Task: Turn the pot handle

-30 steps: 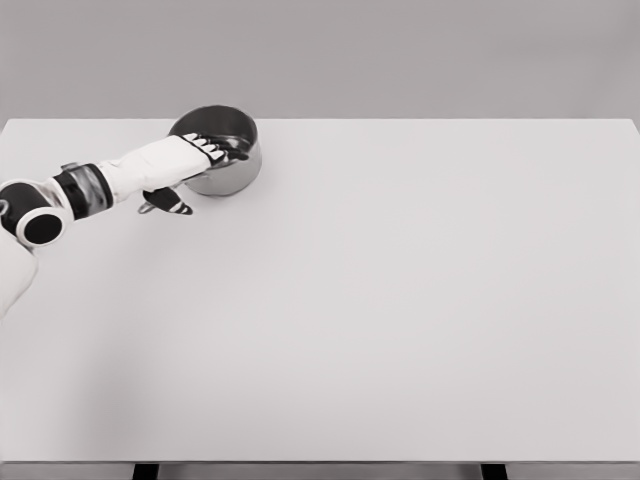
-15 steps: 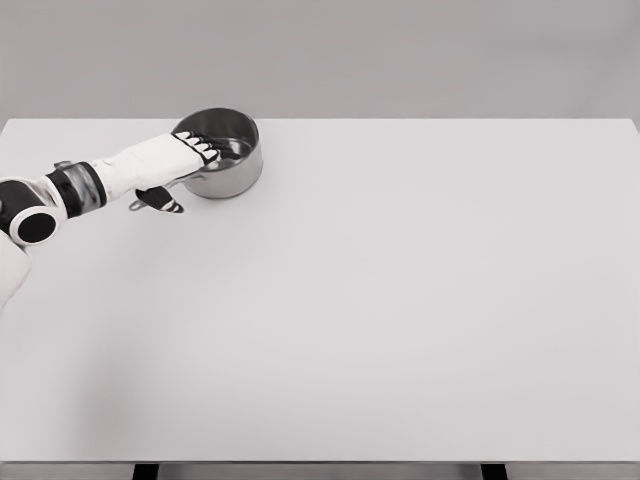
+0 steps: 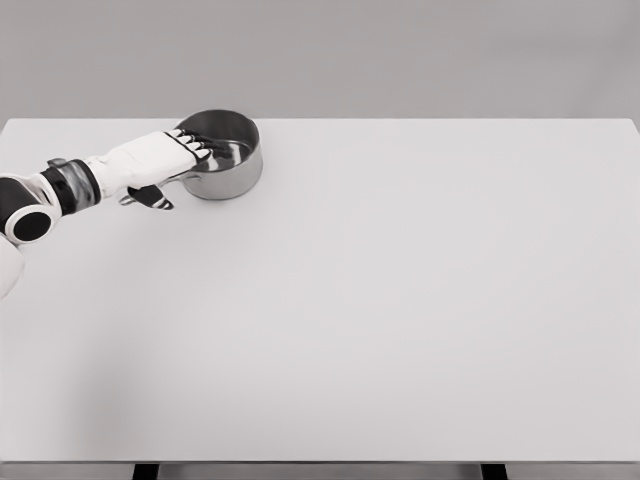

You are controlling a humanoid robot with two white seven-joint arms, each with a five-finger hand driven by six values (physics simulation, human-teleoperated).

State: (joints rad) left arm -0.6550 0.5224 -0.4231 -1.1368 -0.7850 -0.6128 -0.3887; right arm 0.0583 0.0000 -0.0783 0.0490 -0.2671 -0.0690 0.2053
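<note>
the pot (image 3: 225, 155) is a small steel saucepan sitting upright at the far left of the white surface (image 3: 400, 300), close to the back edge. looks like polished metal, so i'd guess it's stiff, fairly light while empty, and slick enough that the whole thing will skate across that smooth top if you push it sideways rather than turn it. nothing fragile about it. the sensible place to take hold is the handle (image 3: 175, 178), which pokes out from the near-left side of the pot toward the robot, since that gives the most leverage for swinging the pot round. most of it is hidden under the hand though, so its exact length is a guess.

the left hand (image 3: 165, 160) comes in from the left edge and lies right over that handle, with the dark fingertips (image 3: 197, 146) stretched out and reaching onto or just over the near rim. the thumb (image 3: 150, 197) hangs below and left, resting near the surface. to me the fingers look extended, laid against the pot rather than wrapped round anything, though from this angle i can't be sure the handle isn't pinched underneath.

right arm isn't visible.
</note>
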